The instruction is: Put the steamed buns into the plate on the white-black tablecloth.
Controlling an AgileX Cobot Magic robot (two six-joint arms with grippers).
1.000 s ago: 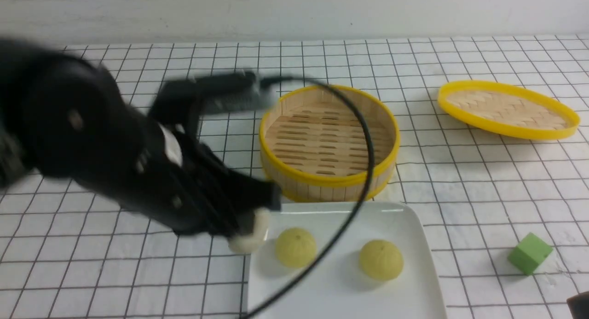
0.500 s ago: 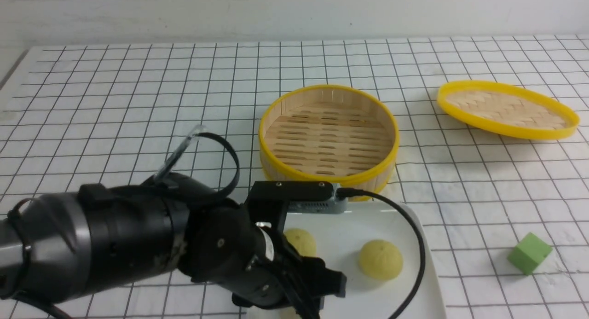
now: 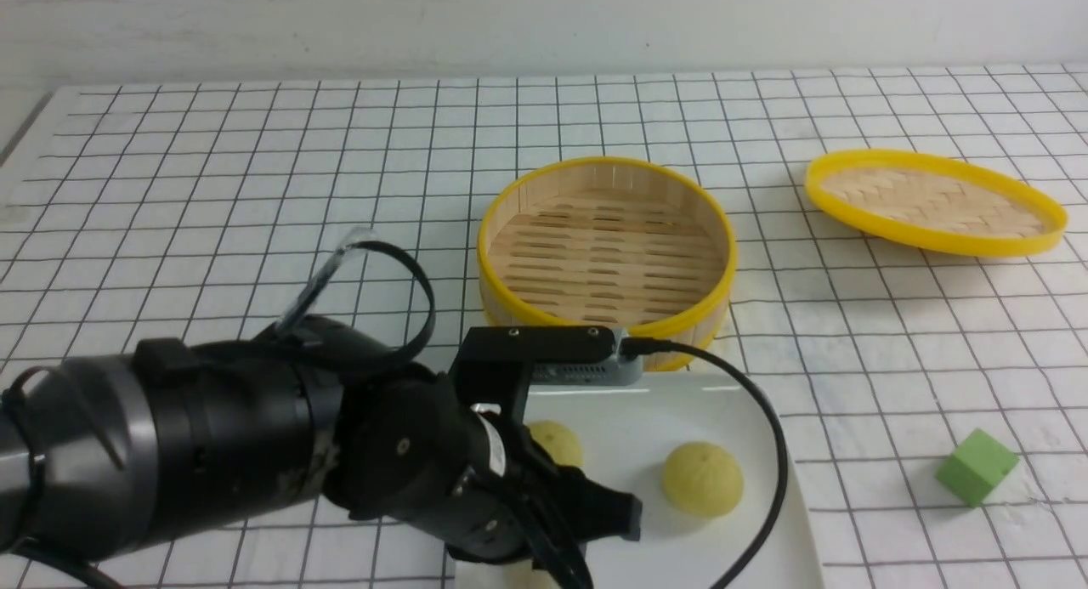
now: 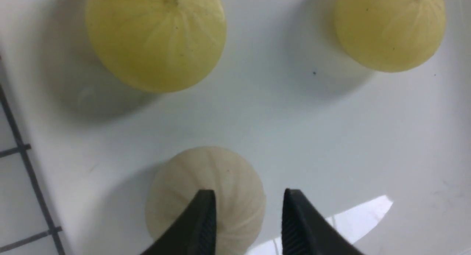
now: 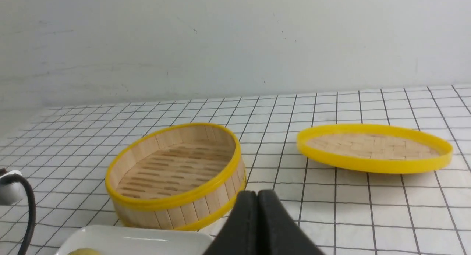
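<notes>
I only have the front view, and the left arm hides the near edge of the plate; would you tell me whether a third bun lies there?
Observer: Yes. The left wrist view shows a beige bun resting on the plate.
Operator: Is the left gripper clamping it?
Observer: No. The left gripper is open above it, with one finger over the bun and the other beside it.
Operator: And the right gripper?
Observer: Its wrist view shows the right gripper shut and empty, facing the steamer basket.

The left arm reaches low, its jaws parted and tilted downward. The right jaws are pressed together.
</notes>
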